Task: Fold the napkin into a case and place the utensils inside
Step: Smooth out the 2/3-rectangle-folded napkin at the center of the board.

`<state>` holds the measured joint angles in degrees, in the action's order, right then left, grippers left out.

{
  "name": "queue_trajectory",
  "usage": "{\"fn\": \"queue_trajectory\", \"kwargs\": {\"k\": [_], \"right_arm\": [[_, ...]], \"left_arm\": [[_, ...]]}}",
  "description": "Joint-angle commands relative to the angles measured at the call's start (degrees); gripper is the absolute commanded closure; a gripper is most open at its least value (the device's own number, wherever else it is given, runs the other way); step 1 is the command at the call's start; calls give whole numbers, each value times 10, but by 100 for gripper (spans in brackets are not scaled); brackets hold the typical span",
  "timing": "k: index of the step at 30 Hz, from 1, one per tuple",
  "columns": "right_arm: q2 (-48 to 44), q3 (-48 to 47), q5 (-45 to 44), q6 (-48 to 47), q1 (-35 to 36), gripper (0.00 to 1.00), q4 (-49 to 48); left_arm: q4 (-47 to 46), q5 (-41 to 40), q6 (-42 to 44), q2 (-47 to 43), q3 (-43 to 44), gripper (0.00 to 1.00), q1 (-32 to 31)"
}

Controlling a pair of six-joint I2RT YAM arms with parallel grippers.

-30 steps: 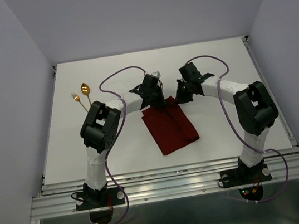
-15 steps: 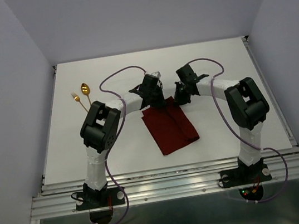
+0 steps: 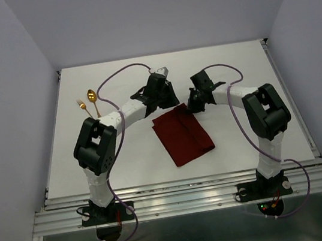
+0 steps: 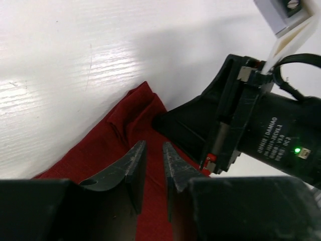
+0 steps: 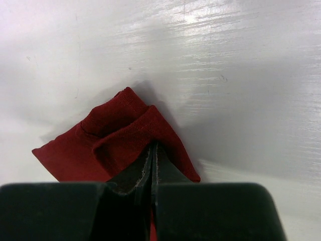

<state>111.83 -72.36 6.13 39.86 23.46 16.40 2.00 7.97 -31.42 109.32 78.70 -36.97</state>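
The dark red napkin (image 3: 182,134) lies folded into a slanted oblong at the table's middle. My right gripper (image 3: 192,104) is at its far right corner, and in the right wrist view its jaws (image 5: 153,146) are shut on a raised fold of the napkin (image 5: 118,133). My left gripper (image 3: 164,100) hovers over the far edge, its jaws (image 4: 153,148) a little apart with only the napkin (image 4: 108,145) below them. The gold spoon (image 3: 91,96) and gold fork (image 3: 81,106) lie at the far left, apart from both grippers.
The right gripper's black body (image 4: 251,125) sits close to the right of my left fingers. The white table (image 3: 244,71) has walls at the back and both sides. A metal rail (image 3: 185,199) runs along the near edge.
My left arm's elbow has swung left and its gripper has drawn back a little from the napkin's far corner. The right gripper stays on the corner.
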Motion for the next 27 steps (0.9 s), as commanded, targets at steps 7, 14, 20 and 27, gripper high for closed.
{"fn": "queue_trajectory", "kwargs": {"k": [7, 14, 20, 27], "right_arm": [[-4, 7, -17, -1, -1, 99, 11], [-10, 9, -15, 1, -1, 99, 12], [-7, 5, -8, -2, -1, 99, 13], [-23, 13, -5, -7, -1, 99, 14]], "left_arm": [[-16, 17, -40, 27, 11, 79, -8], [-49, 32, -54, 51, 12, 86, -6], [-52, 28, -47, 69, 17, 88, 1], [-39, 0, -40, 84, 6, 89, 10]]}}
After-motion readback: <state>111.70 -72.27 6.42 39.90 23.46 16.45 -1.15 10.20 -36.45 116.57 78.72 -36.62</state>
